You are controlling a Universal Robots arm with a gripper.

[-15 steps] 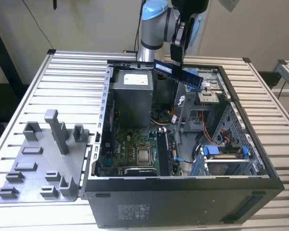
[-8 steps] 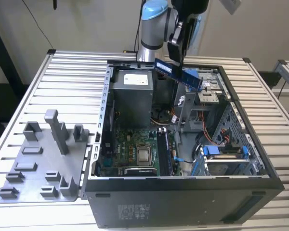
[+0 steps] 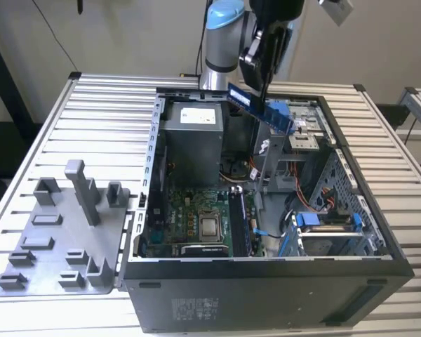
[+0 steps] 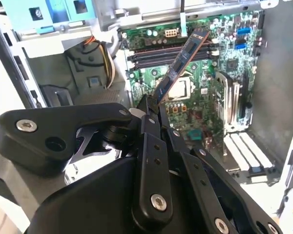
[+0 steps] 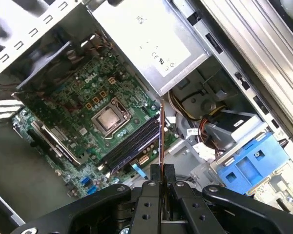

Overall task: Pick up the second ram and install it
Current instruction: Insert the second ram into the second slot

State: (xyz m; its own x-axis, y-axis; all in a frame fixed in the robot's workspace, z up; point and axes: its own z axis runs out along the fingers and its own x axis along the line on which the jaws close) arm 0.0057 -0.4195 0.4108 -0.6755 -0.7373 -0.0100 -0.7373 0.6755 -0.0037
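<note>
A robot arm's gripper hangs over an open computer case lying on a slatted table. Its black fingers are pressed together on the flat faces of the second ram, a thin dark memory stick held tilted in the air. In the exterior view the stick is at about one o'clock from the processor, well above the motherboard and touching nothing else.

The second wrist view shows the stick slanting away from the gripper over the green board. The first wrist view shows it edge-on, a fine line rising from the gripper across the long black memory slots.

The stick is probably very light and stiff, but brittle, so it would crack rather than bend. Its faces look smooth, so it could slip or swing in a narrow pinch. The flat faces are the safest hold, away from the contact edge.

The exact grip point is hidden behind the fingers. I cannot tell whether any slot is already filled or whether the slot latches are open. A grey holder tray sits at nine o'clock from the case.
</note>
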